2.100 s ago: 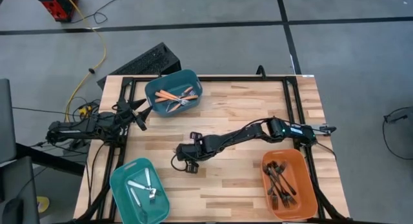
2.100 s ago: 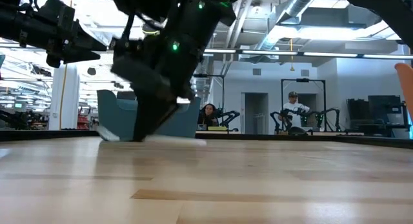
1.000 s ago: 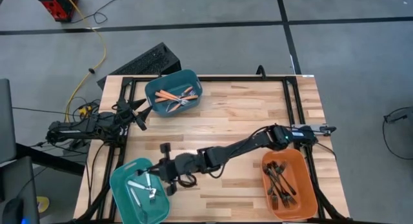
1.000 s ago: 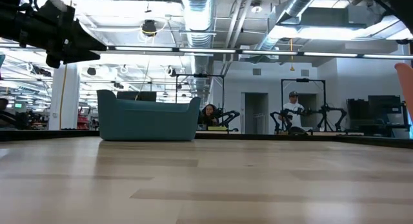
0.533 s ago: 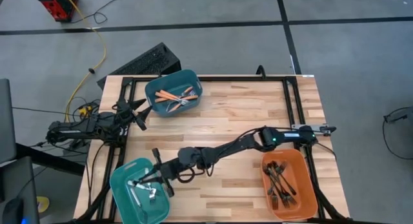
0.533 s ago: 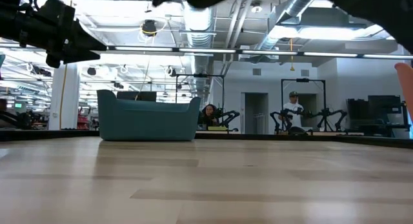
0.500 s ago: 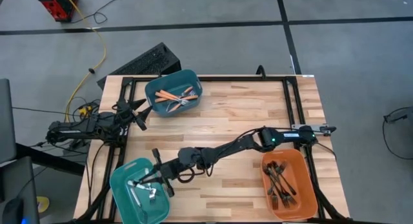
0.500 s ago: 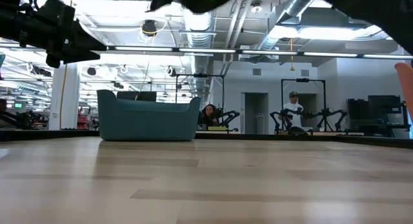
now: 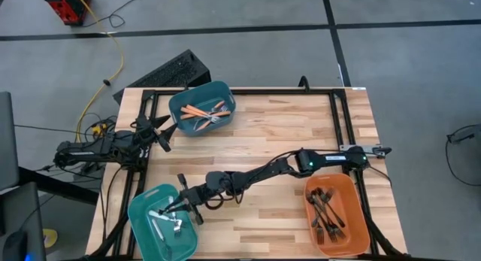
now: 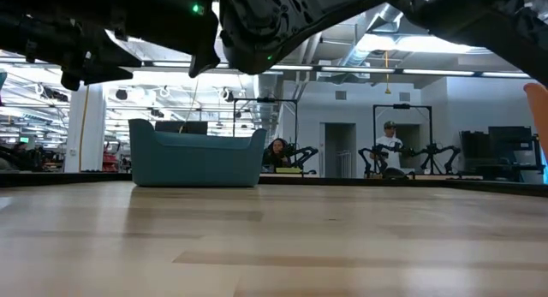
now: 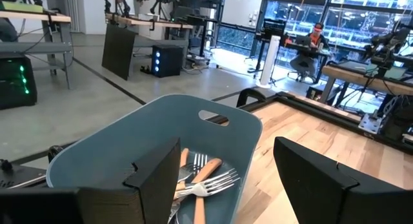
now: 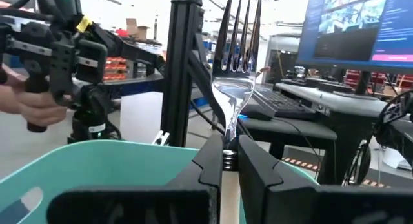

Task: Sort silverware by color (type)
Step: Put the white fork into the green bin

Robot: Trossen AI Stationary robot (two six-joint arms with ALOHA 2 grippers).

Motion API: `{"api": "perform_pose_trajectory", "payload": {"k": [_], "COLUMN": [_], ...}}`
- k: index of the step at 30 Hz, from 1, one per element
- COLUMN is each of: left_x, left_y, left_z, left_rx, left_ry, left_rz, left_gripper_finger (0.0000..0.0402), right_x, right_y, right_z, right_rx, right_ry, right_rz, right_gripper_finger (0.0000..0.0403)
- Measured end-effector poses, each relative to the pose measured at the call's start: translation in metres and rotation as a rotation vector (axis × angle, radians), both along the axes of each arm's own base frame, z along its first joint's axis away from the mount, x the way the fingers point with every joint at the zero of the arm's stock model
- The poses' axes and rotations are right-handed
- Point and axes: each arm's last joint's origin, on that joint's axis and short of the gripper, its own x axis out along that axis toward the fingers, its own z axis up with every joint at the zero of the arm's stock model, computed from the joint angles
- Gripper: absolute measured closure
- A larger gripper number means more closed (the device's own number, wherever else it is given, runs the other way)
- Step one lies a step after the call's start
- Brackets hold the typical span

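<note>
Spanning pale wooden tabletop (image 9: 285, 129), grey workshop floor (image 9: 406, 58) around.

two teal bins (image 9: 202, 108) (image 9: 161, 222), orange bin (image 9: 338, 215), keyboard (image 9: 171, 71)

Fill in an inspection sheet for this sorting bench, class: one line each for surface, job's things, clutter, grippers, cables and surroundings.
Surface: wooden table, bare between the bins.
Job's things: silver fork held upright over the near teal bin; orange-handled forks in the far teal bin; black forks in the orange bin.
Clutter: nothing seen.
Grippers: right gripper shut on the silver fork above the near teal bin; left gripper open, waiting at the table's left edge.
Cables: yellow cable on the floor.
Surroundings: keyboard behind the table; people at distant desks.
</note>
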Motion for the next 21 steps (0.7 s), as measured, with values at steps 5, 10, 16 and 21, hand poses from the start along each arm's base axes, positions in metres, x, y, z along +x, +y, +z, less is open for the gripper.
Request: {"api": "perform_pose_trajectory", "payload": {"k": [5,10,16,21], "left_x": [0.000,0.000,0.000,-0.001], "left_y": [0.000,0.000,0.000,0.001], "left_z": [0.000,0.000,0.000,0.000], "left_rx": [0.001,0.004,0.013,0.014], "left_ry": [0.001,0.005,0.008,0.010], "left_rz": [0.000,0.000,0.012,0.024], "left_gripper_finger": [0.0167,0.0167,0.0167,0.0167], "right_x": [0.001,0.003,0.005,0.006], "right_y": [-0.001,-0.003,-0.010,-0.007], "right_z": [-0.005,-0.033,-0.030,-0.033], "right_rx": [-0.010,0.061,0.057,0.057], "right_ry": [0.007,-0.013,0.009,0.049], "right_rz": [0.019,0.077,0.069,0.074], "right_gripper_finger": [0.0355,0.0355,0.0355,0.0343]}}
